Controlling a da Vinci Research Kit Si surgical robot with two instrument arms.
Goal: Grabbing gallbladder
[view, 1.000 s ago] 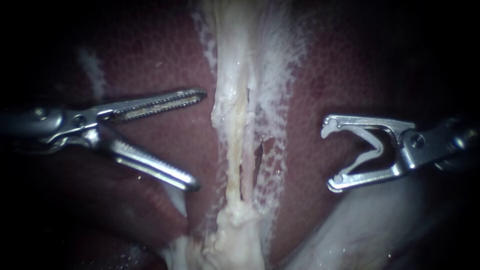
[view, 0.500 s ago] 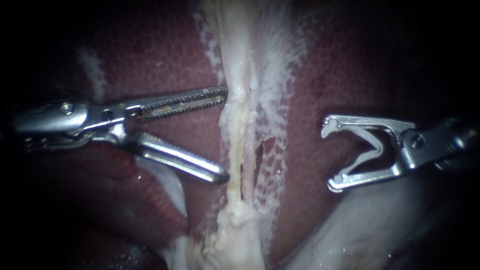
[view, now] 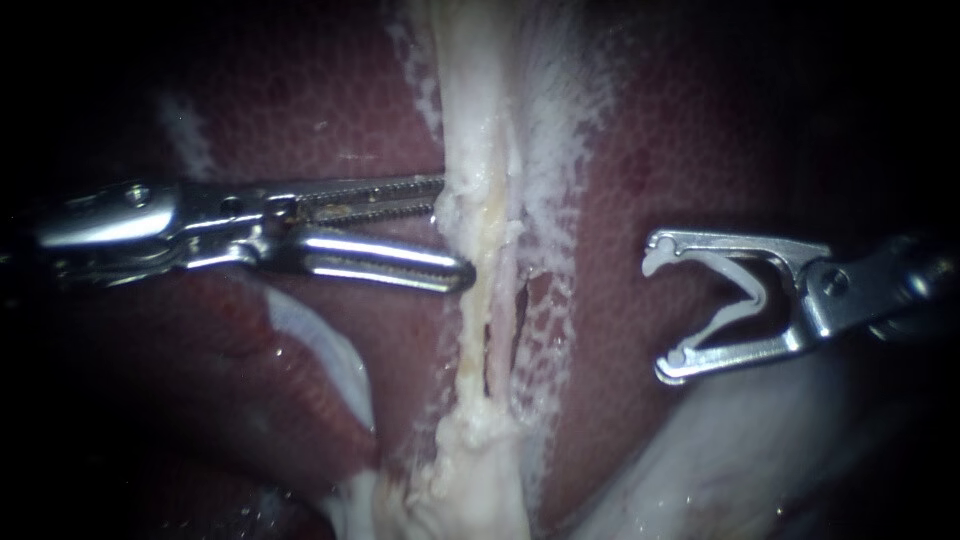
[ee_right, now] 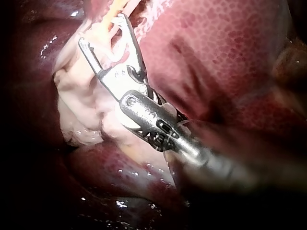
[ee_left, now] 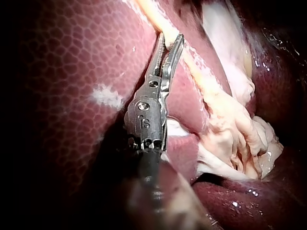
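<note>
Gallbladder (view: 478, 130): pale cream band running down the middle of the endoscope view, lying on the liver (view: 330, 110). The left instrument (view: 455, 232) comes in level and meets the band's left edge. Its jaws are drawn nearly together and pinch that edge between the serrated upper jaw and the smooth lower one, with a thin gap showing further back. Left wrist view agrees: jaw tips of the left instrument (ee_left: 171, 38) sit on the cream band.

The right instrument (view: 660, 315) stands well apart, to the right of the gallbladder. Its jaws are spread wide and carry a white V-shaped clip (view: 745, 295), one leg along each jaw.

Textures:
- The band is moist, fibrous and ragged at the pinched edge.
- Below the grip it narrows to a pair of thin tubes (view: 467, 340) with a dark slit between them.
- The tubes end in a lumpy mass (view: 470, 480), cream-white and folded; the left wrist view (ee_left: 235, 134) shows it beside the shaft.
- A lacy white film (view: 560, 130) clings to the right of the band.
- The liver is red-brown, glossy and finely honeycombed, with a white patch (view: 185, 140).
- Smooth pale tissue (view: 720, 470) lies below the right instrument.
- Both instruments are bright polished metal.

Surroundings: wet tissue fills every view, and the edges fall off into dark.
</note>
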